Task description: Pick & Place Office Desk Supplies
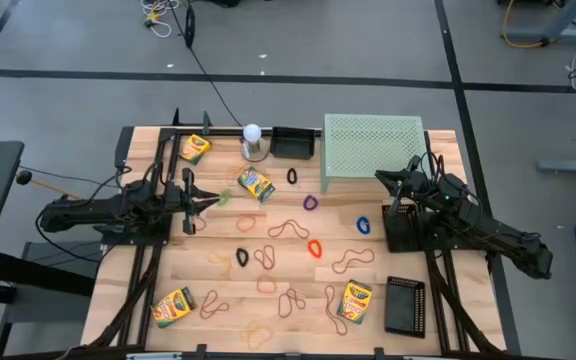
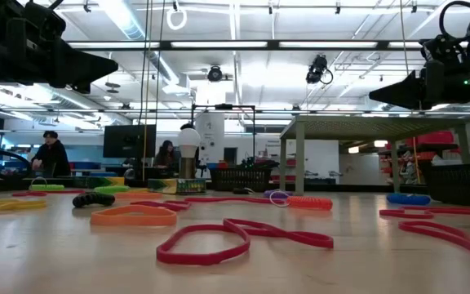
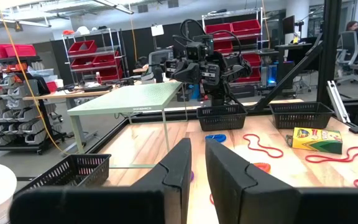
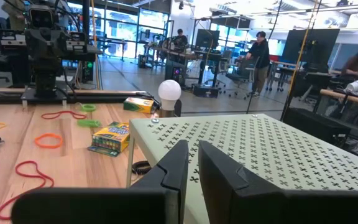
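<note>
Office supplies lay scattered across the wooden counter as both arms hung above it, holding nothing. The left end effector hovered at the left side, pointing right toward the middle, its fingers drawn nearly together around a slim gap and gripping nothing. The right end effector hovered at the right, beside the pale green mesh riser, pointing left, its fingers likewise close together and empty. Four crayon boxes sat apart: one at far left, its long axis slanted; one near the centre-left, angled diagonally; one at near left, tilted; and one at near right, standing roughly near-to-far. Rubber-band loops in red, orange, tan, purple, blue and black sprawled over the middle, among them a red loop stretched left to right and a blue loop. One black mesh basket sat at the far edge, another under the right arm, and a third at near right, long axis near-to-far. A white ball on a metal base stood at the far edge, left of the first basket.
</note>
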